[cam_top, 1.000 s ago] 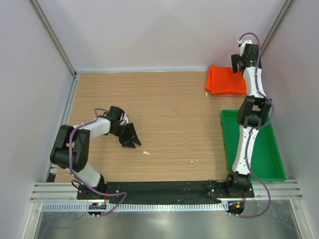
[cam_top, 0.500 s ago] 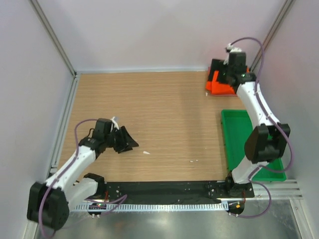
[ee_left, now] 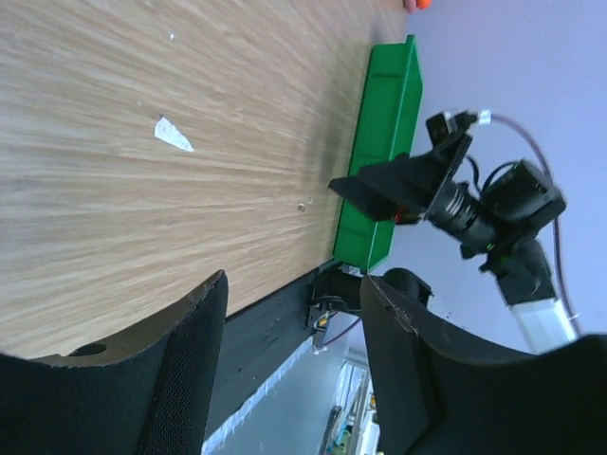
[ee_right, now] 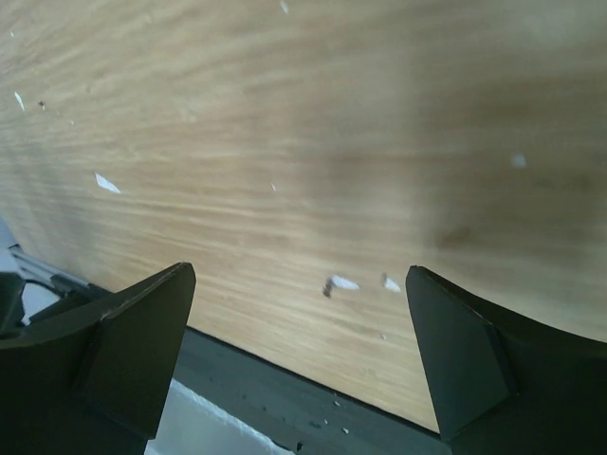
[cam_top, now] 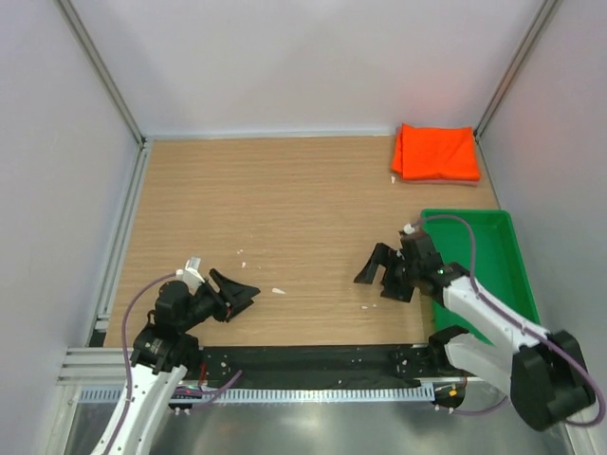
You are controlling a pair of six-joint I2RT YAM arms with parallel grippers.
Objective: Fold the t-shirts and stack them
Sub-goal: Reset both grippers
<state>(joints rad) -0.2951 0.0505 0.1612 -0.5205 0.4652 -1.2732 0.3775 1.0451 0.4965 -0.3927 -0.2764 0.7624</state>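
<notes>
The bright orange t-shirt (cam_top: 434, 154) lies folded at the far right corner of the table; a sliver of it shows at the top of the left wrist view (ee_left: 418, 4). A thin paler edge shows under its near side; the pink-red shirt is otherwise hidden. My left gripper (cam_top: 244, 296) is open and empty, raised over the near left of the table (ee_left: 294, 313). My right gripper (cam_top: 379, 275) is open and empty over the near middle (ee_right: 299, 313), far from the shirt. It also shows in the left wrist view (ee_left: 398, 185).
The green tray (cam_top: 474, 220) stands at the right, just beside my right arm, and shows in the left wrist view (ee_left: 384, 142). Small white scraps (cam_top: 278, 290) (ee_right: 341, 282) lie on the wood. The black base rail (cam_top: 313, 358) runs along the near edge.
My right arm has drawn back from the orange shirt at the far right to the near middle. My left arm has drawn back toward the near left edge. The shirt lies uncovered.
</notes>
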